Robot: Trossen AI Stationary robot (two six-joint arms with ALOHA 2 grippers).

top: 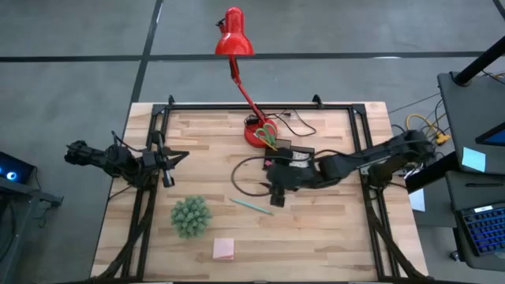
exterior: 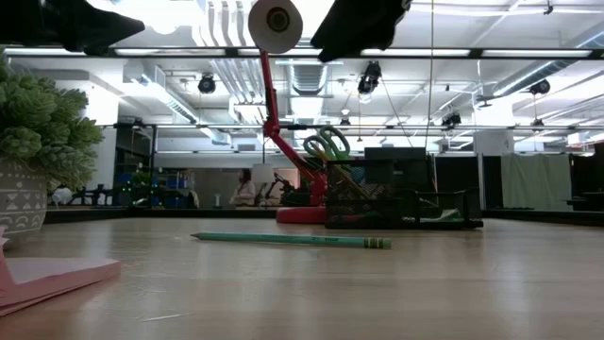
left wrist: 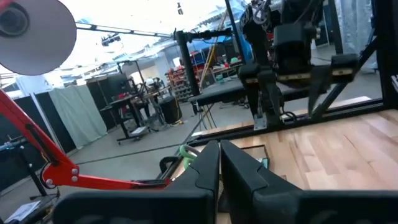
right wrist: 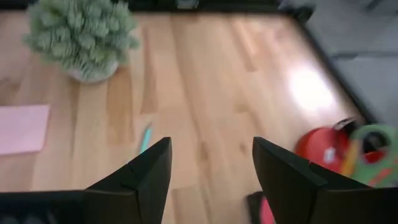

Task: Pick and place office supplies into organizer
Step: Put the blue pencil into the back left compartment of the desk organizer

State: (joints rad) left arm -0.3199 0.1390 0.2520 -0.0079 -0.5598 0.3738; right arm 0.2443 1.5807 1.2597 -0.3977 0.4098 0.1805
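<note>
The teal pen [top: 251, 205] lies flat on the wooden table, also seen in the low view [exterior: 293, 240] and partly behind the left finger in the right wrist view [right wrist: 145, 138]. My right gripper [top: 276, 196] hovers open just to the right of it, fingers [right wrist: 155, 168] pointing toward the near-left. The black organizer [top: 293, 153] stands behind it, with the green-handled scissors [exterior: 326, 146] upright in it. A pink sticky pad [top: 223, 249] lies flat near the near edge. My left gripper [top: 170, 159] waits shut at the table's left side [left wrist: 219, 158].
A fuzzy green ball in a pot [top: 191, 215] stands left of the pen. The red lamp's base [top: 256, 136] sits beside the organizer, its arm reaching over the far edge. A black cable [top: 241, 180] loops on the table. Black frame rails run along both sides.
</note>
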